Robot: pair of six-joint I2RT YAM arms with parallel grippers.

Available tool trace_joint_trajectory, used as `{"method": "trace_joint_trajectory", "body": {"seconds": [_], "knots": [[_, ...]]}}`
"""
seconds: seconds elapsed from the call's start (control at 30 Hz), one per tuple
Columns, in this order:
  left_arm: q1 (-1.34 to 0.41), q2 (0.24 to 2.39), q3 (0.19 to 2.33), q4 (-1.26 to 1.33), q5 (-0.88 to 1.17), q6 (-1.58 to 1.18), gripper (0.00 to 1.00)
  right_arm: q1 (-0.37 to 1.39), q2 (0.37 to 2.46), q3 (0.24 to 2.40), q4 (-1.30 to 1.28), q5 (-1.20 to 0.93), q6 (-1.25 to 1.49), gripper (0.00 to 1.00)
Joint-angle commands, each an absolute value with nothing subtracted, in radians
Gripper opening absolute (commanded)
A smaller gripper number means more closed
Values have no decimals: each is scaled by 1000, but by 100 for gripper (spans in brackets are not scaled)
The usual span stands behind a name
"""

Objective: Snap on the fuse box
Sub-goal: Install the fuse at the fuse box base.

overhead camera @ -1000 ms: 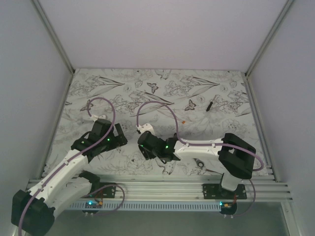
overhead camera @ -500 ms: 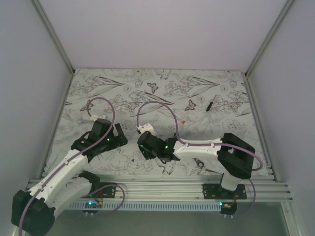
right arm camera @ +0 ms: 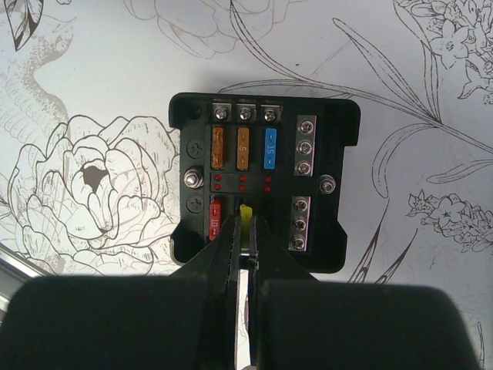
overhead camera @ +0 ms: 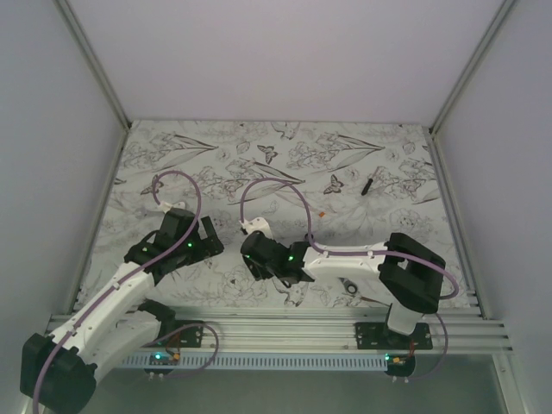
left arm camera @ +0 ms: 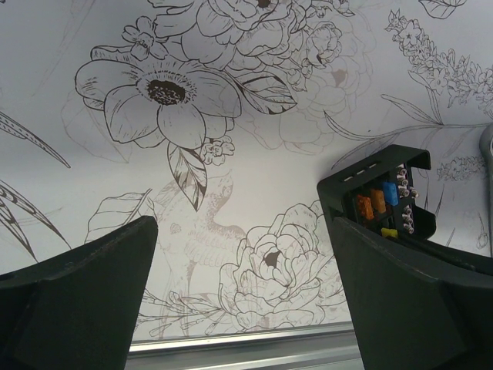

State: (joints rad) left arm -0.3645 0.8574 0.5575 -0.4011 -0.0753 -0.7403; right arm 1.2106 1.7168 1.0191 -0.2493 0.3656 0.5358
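Fuse box point(right arm camera: 266, 181) lies flat on the desk point(overhead camera: 388, 155), lid off, close to the front rail and a little left of centre, directly under the right hand. Farthest left, the left hand point(left arm camera: 243, 254) hovers over bare desk with its fingers wide apart and nothing between them. The box sits just off its right finger, so we read it as waiting to steady the box. The right hand point(right arm camera: 245, 223) points straight down into the lower row of slots, its fingers drawn together on a yellow fuse point(right arm camera: 245, 214). That upright pinch looks made for pushing the fuse home. Two orange fuses and a blue one fill the upper row, and a red one stands just left of the yellow. The red one leaves little room, so the push wants to go straight down. Right of the box, a wrench point(overhead camera: 350, 285) lies beside the right arm. A stick point(overhead camera: 368, 184) lies well apart toward the back. Neither blocks the work.
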Motion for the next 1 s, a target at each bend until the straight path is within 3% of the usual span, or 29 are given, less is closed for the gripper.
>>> {"method": "trace_joint_trajectory", "body": {"seconds": [0.0, 0.53, 0.97], "knots": [[-354, 861, 546, -433, -67, -746, 100, 1223, 1741, 1036, -273, 385, 561, 0], [-354, 859, 546, -432, -61, -748, 100, 1241, 1756, 1057, -289, 401, 552, 3], [-354, 852, 545, -433, -55, -749, 100, 1241, 1666, 1061, -298, 397, 546, 27]]}}
